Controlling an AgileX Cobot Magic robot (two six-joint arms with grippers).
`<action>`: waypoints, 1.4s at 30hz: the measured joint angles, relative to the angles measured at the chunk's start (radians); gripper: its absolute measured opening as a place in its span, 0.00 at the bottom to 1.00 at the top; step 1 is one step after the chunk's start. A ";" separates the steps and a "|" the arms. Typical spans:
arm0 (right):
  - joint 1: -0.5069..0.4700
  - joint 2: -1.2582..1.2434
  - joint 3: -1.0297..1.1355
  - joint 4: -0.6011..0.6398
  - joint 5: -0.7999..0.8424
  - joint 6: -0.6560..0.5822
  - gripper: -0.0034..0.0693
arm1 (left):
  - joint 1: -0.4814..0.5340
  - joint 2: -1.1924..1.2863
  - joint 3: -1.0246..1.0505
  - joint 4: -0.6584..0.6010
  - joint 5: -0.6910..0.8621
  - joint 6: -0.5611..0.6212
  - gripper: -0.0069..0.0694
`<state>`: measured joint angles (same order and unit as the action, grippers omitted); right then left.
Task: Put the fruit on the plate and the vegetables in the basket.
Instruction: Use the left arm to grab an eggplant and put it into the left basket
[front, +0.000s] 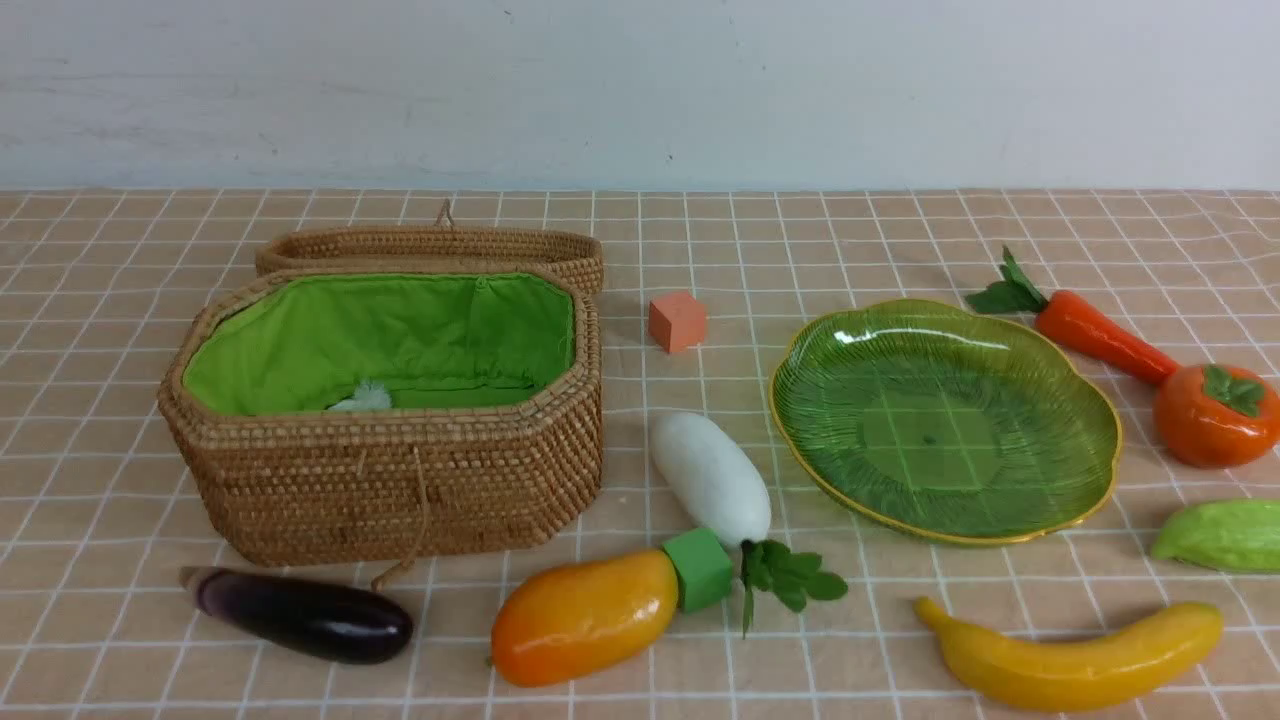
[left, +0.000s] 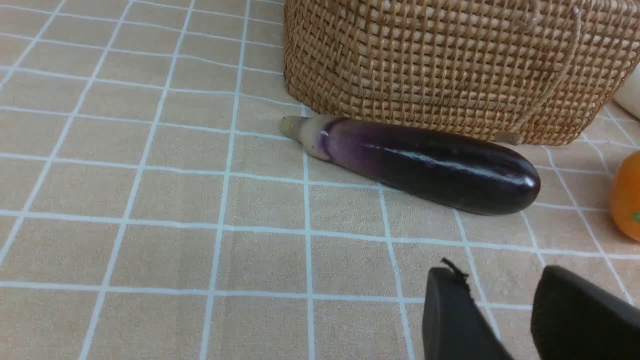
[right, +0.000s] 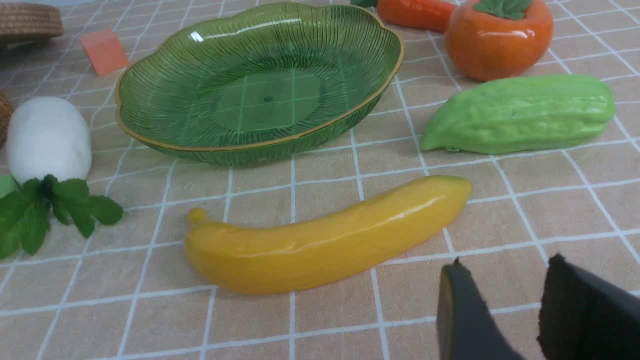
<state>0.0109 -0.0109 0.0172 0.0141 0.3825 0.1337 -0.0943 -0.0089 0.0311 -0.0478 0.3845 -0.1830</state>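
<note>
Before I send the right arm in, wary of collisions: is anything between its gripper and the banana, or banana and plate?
Nothing visible: bare cloth separates the right gripper from the banana, and the banana from the plate.

Basket (front: 400, 490) mouth wide open from above, lid (front: 430, 245) flopped behind. Eggplant (front: 300, 615) hugging basket front wall, narrow gap. Green cube (front: 699, 568) jammed between mango (front: 585, 618) and radish (front: 712, 478). Banana (front: 1075, 665) has free cloth (front: 850, 650) all round. Carrot (front: 1100, 335) touching persimmon (front: 1215, 415), tight there.
</note>
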 joint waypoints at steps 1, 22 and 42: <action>0.000 0.000 0.000 0.000 0.000 0.000 0.38 | 0.000 0.000 0.000 0.000 0.000 0.000 0.40; 0.000 0.000 0.000 0.000 0.000 0.000 0.38 | 0.000 0.000 0.000 0.001 -0.017 0.000 0.40; 0.000 0.000 0.000 0.000 0.000 0.000 0.38 | 0.000 0.002 -0.098 -0.458 -0.319 -0.142 0.12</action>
<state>0.0109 -0.0109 0.0172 0.0141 0.3825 0.1337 -0.0943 -0.0071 -0.0667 -0.5061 0.0651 -0.3247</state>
